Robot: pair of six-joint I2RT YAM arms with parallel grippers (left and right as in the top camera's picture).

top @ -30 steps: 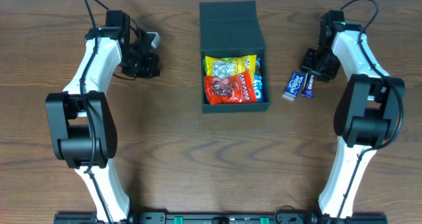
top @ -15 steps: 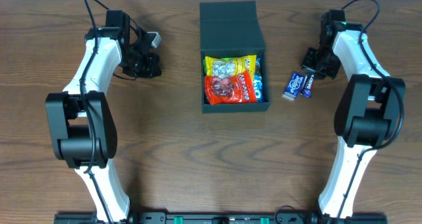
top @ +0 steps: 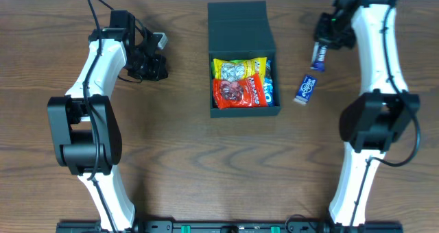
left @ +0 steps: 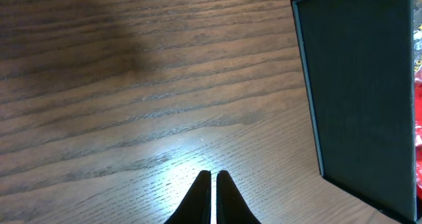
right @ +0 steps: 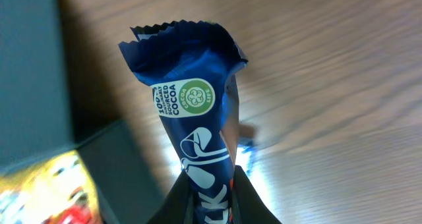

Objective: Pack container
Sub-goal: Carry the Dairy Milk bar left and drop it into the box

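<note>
**Q:** State the current layout, largest item first.

**A:** The table (top: 192, 157) carries the container (top: 211, 89) at its far centre, with the flap lid (top: 236, 20) folded open toward the far edge. The left arm (top: 96, 62) is parked well to the left. The right arm (top: 374, 48) reaches toward the far right corner. A yellow packet (top: 239, 68), a red packet (top: 240, 92) and a blue packet (top: 271, 89) lie inside the container.

**Q:** What has changed in the last second?

**A:** Two bars lay side by side right of the container. The right gripper (right: 211, 197) is now clamped on the lower end of one dark blue bar (right: 194, 118) and has raised it clear of the table, toward the far side. The second bar (top: 307, 88) remains on the table near the container's right wall.

**Q:** Left gripper status?

**A:** The left gripper (left: 213, 184) has its jaws together, holding nothing.

**Q:** Consequence for packing?

**A:** Judged status: pick complete, transfer leftward over the open container pending, one bar still outstanding.
</note>
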